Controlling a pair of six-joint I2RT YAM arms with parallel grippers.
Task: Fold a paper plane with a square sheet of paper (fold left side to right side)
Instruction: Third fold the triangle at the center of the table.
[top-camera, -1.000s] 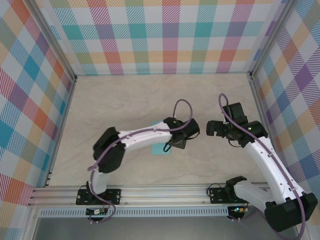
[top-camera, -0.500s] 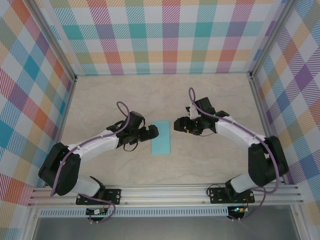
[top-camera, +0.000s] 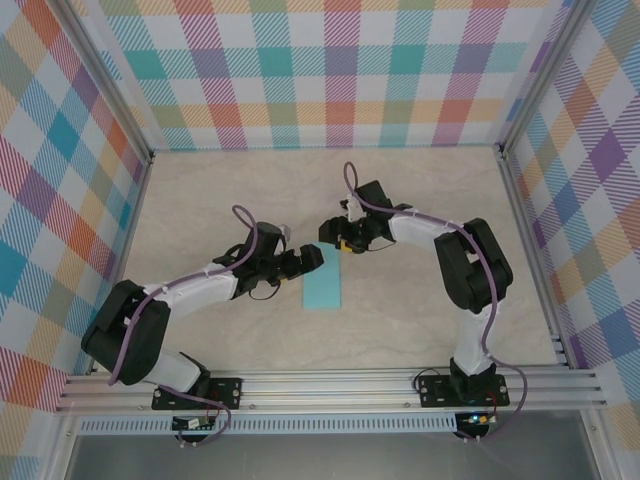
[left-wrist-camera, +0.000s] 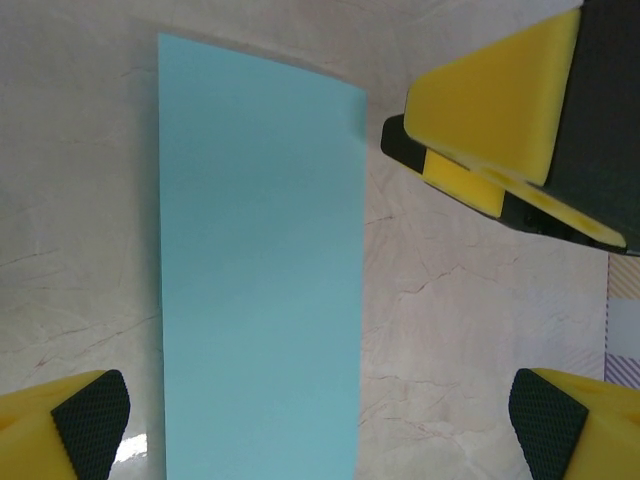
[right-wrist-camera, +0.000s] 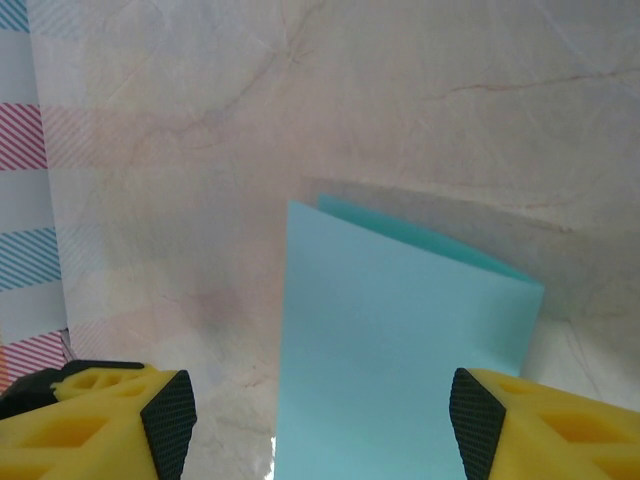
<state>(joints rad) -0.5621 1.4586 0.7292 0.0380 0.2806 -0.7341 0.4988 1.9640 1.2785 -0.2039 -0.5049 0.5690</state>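
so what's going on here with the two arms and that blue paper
Two robot arms are folding a paper plane. The square sheet of paper lies on the table, already folded in half into a narrow strip. The left gripper is open beside its far left corner. The right gripper, jaws apart, is over its far end. Neither seems to grip it.

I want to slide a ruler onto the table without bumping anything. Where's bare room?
Bare table runs wide between the back wall and both arms. Another patch lies near the front rail, between the sheet of paper and the right arm. Crowded: the centre, where the left gripper and right gripper sit at the sheet's far end.
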